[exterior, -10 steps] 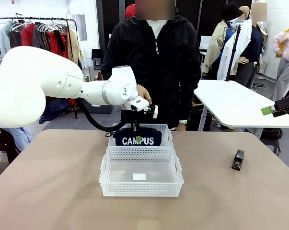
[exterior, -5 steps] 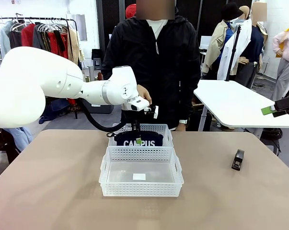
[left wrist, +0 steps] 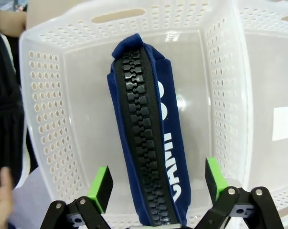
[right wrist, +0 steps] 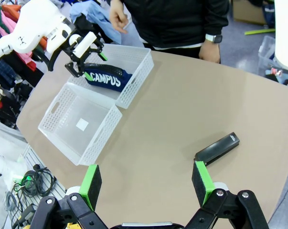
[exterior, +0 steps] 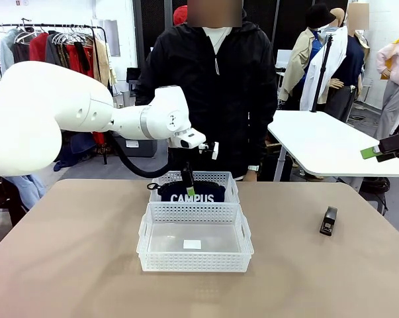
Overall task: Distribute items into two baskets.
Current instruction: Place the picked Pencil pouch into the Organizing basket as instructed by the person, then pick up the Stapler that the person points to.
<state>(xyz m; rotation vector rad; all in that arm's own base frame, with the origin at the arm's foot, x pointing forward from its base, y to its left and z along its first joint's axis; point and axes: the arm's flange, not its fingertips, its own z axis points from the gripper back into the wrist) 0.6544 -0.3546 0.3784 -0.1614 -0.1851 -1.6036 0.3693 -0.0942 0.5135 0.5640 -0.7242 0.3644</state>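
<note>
The navy "CAMPUS" pouch [exterior: 192, 193] stands on edge, zip up, in the far white basket [exterior: 231, 186]. My left gripper [exterior: 188, 183] hangs just above it, open. In the left wrist view the pouch [left wrist: 148, 133] runs between the spread green pads [left wrist: 101, 187] without touching them, inside the far basket [left wrist: 43, 100]. The near, larger basket [exterior: 196, 262] holds no item. The black stapler [exterior: 328, 220] lies on the table at the right. My right gripper [right wrist: 145, 183] is open, high over the stapler [right wrist: 216, 149], and shows at the right edge [exterior: 372, 151] in the front view.
A person in a black jacket stands at the far edge behind the baskets, one hand [exterior: 199, 130] near my left wrist. A white table [exterior: 325, 142] stands beyond the right corner. Bare tabletop lies left of the baskets and between them and the stapler.
My left gripper has opened and let go of the pouch, which settled lower into the far basket. The gripper lifted slightly. The right arm stayed still.
</note>
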